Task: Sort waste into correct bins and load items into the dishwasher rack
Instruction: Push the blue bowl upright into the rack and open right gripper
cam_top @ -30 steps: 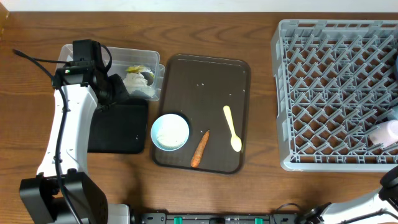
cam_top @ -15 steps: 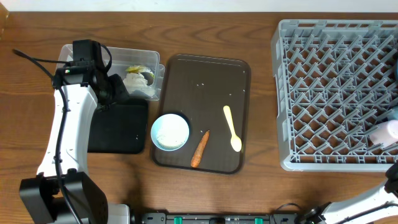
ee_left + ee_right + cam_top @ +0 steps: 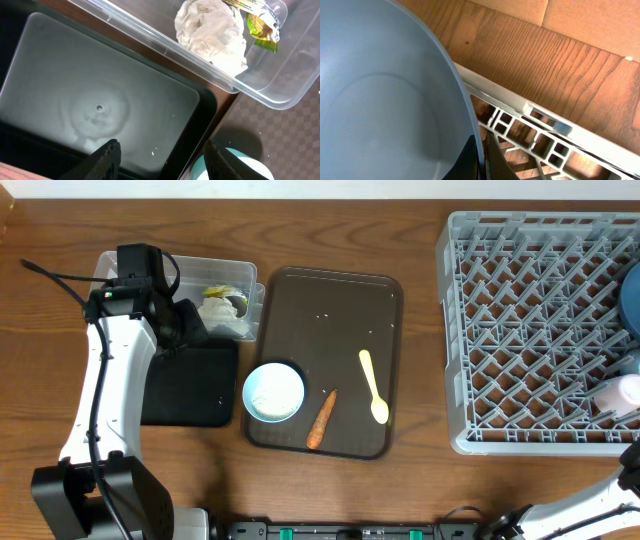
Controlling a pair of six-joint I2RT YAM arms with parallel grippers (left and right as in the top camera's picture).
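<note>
In the right wrist view my right gripper (image 3: 483, 161) is shut on the rim of the dark-blue bowl (image 3: 385, 100), just inside the dishwasher rack's wall (image 3: 540, 117). Overhead, only a sliver of that bowl (image 3: 633, 300) shows at the rack's (image 3: 530, 330) right edge, above a pink cup (image 3: 615, 393). My left gripper (image 3: 162, 162) hangs open over the black tray (image 3: 100, 100), nothing between its fingers. The clear tub (image 3: 285, 80) holds a white wrapper (image 3: 212, 32) and a yellow-green wrapper (image 3: 260, 25). The white bowl (image 3: 273, 391), carrot piece (image 3: 321, 419) and pale yellow spoon (image 3: 373, 386) lie on the brown serving tray (image 3: 330, 300).
A few rice grains (image 3: 322, 317) are scattered on the brown tray. The left arm (image 3: 100, 400) stretches along the table's left side over the black tray (image 3: 195, 385). A strip of bare wood separates the brown tray from the rack.
More of the dark-blue bowl now shows at the rack's right edge, and the right arm's part at the bottom right is about where it was. The left arm has not moved.
</note>
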